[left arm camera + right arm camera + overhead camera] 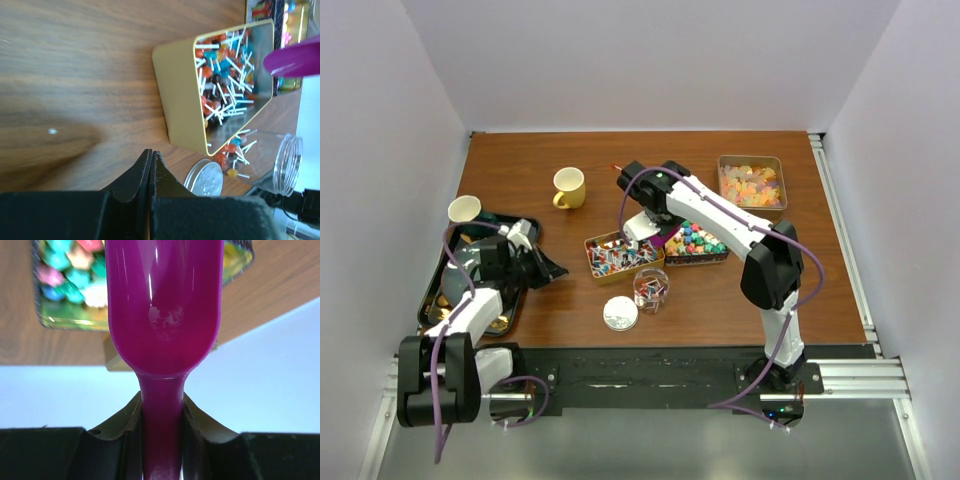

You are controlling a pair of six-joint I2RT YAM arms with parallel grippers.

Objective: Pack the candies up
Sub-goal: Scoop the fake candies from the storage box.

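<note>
Red, blue and white stick candies fill a gold tin at the table's middle. Bright multicoloured star-shaped candies lie in a dark tin to its right, and they show blurred behind the scoop. Pale orange-pink pieces fill a gold tin at the back right. A clear jar holds a few stick candies. My right gripper is shut on the handle of a purple scoop, held over the two middle tins. My left gripper is shut and empty, left of the gold tin.
The jar's silver lid lies on the wood beside the jar. A yellow mug stands at the back. A cream cup and a black tray sit at the left edge, under my left arm.
</note>
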